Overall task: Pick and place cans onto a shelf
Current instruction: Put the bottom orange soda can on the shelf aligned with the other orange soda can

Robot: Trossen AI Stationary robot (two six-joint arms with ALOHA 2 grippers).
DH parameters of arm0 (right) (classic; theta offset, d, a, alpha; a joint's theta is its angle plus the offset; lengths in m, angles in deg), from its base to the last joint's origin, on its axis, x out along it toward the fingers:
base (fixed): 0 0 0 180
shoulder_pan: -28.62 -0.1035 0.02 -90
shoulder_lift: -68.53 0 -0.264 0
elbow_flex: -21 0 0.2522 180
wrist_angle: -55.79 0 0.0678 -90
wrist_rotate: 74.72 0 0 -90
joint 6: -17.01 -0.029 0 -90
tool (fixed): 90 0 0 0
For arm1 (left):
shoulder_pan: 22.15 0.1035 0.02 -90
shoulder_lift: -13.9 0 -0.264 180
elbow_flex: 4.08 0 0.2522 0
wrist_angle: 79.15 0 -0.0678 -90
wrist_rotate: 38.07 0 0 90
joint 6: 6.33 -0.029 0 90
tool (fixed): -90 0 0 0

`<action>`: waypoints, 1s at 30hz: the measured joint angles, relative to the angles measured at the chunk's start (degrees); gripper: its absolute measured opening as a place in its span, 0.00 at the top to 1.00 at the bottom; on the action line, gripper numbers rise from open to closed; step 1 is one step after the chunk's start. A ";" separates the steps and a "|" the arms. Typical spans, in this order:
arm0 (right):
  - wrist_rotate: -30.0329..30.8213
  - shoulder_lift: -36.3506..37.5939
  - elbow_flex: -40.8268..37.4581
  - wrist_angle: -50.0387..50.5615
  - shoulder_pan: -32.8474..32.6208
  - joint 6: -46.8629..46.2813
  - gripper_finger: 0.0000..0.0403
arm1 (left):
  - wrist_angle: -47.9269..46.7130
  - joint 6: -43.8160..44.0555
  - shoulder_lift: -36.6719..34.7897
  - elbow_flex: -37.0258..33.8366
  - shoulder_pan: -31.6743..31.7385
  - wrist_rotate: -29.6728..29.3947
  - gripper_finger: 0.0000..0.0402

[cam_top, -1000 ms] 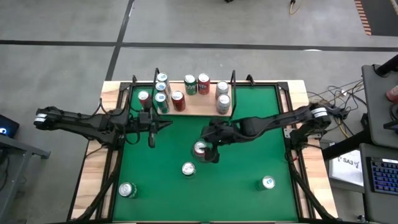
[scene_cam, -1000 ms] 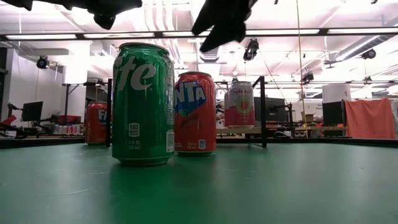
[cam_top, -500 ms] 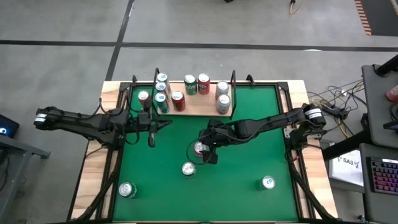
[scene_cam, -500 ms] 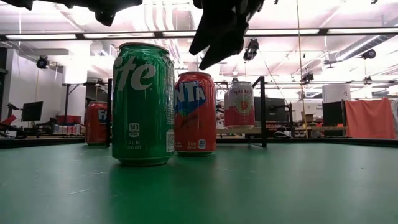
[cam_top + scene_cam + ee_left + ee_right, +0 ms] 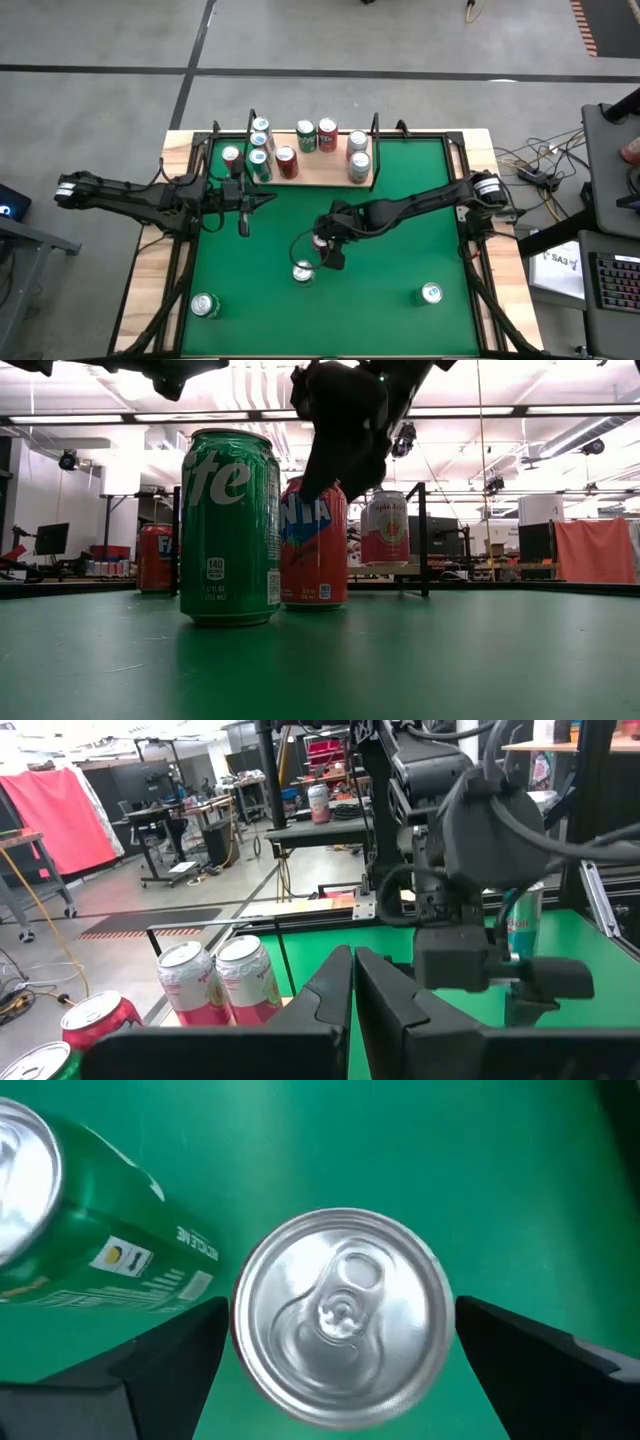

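Green table (image 5: 400, 200): three cans loose in front.
Hidden: red can (image 5: 312, 555) top, behind right gripper (image 5: 320, 248).
Right gripper: fingers spread, straddling red can.
Left gripper (image 5: 270, 199): pressed together, empty, beside shelf (image 5: 315, 172).
Shelf: eight cans upright.

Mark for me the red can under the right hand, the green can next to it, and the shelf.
red can (image 5: 342, 1343), right wrist view, on its silver top.
green can (image 5: 230, 525), low view, on its body.
shelf (image 5: 318, 169), high view, on bare board near its front edge.
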 joint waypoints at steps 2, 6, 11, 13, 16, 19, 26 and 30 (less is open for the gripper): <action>0.00 -0.61 0.00 -0.10 0.00 0.41 0.06 | 0.00 -0.01 0.00 0.00 0.00 0.00 1.00; 0.00 -1.12 0.00 -0.10 0.00 0.42 0.08 | 0.05 -0.20 0.00 0.00 0.00 0.00 1.00; -0.02 -1.12 0.00 -0.14 0.00 0.37 0.21 | 0.13 -0.20 0.00 0.00 0.00 0.00 1.00; 0.02 -1.12 0.00 -0.12 0.00 0.36 0.27 | 0.15 -0.20 0.00 0.00 0.00 0.00 1.00; -0.02 -1.12 0.00 -0.12 0.00 0.32 0.29 | 0.16 -0.20 0.00 0.00 0.00 0.00 1.00; -0.04 -0.91 0.00 -0.02 0.00 0.23 0.29 | 0.34 -0.20 0.00 0.00 0.00 0.00 1.00; -0.22 0.35 7.73 7.00 2.04 1.99 0.29 | 1.18 -0.21 0.02 0.00 0.00 0.00 1.00; 0.11 0.41 13.27 11.40 4.21 5.92 0.29 | 1.27 -0.22 0.02 0.00 0.00 -0.01 1.00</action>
